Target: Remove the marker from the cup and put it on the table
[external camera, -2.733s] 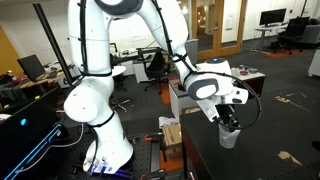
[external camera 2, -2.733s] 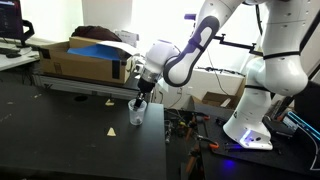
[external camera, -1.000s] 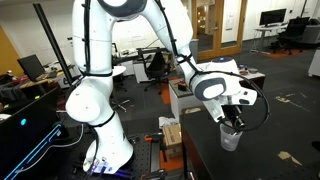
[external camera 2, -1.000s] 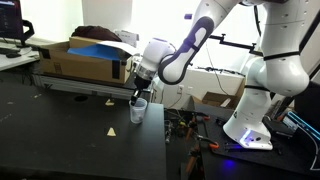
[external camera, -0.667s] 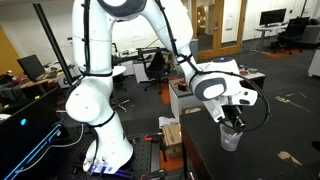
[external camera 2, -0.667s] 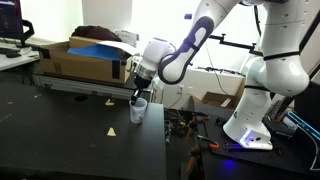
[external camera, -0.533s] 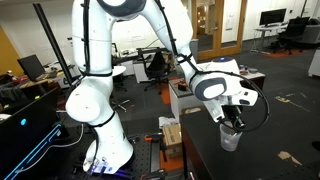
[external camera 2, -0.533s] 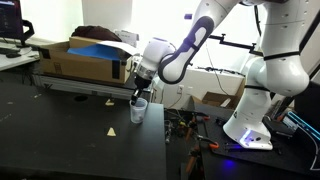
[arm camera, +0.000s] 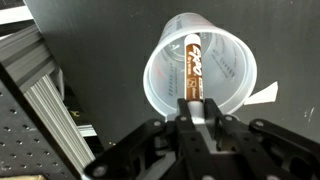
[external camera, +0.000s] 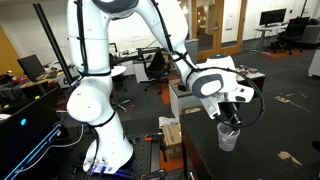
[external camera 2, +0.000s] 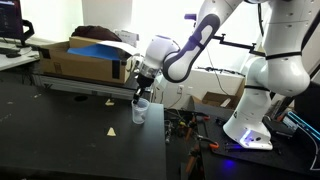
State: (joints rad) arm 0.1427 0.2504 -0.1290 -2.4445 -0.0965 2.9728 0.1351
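Note:
The translucent whitish cup [arm camera: 200, 72] stands upright on the dark table [arm camera: 100, 40]. It also shows in both exterior views [external camera: 228, 138] [external camera 2: 139, 112]. The marker [arm camera: 192, 65] has a brown-orange label and stands inside the cup, its upper end between my fingers. My gripper [arm camera: 197, 112] is directly above the cup and shut on the marker's top. In both exterior views [external camera: 231, 121] [external camera 2: 140, 96] the fingers reach down to the cup's rim. The marker itself is too small to make out there.
A pale tape mark [arm camera: 266, 93] lies beside the cup, and others [external camera 2: 112, 131] lie on the tabletop. A metal rail [arm camera: 45, 110] runs along the table's edge. A cardboard box [external camera 2: 82, 62] stands behind the table. The robot base [external camera: 95, 110] is beside the table.
The gripper has shifted slightly over the cup and has closed on the marker. The cup has moved slightly.

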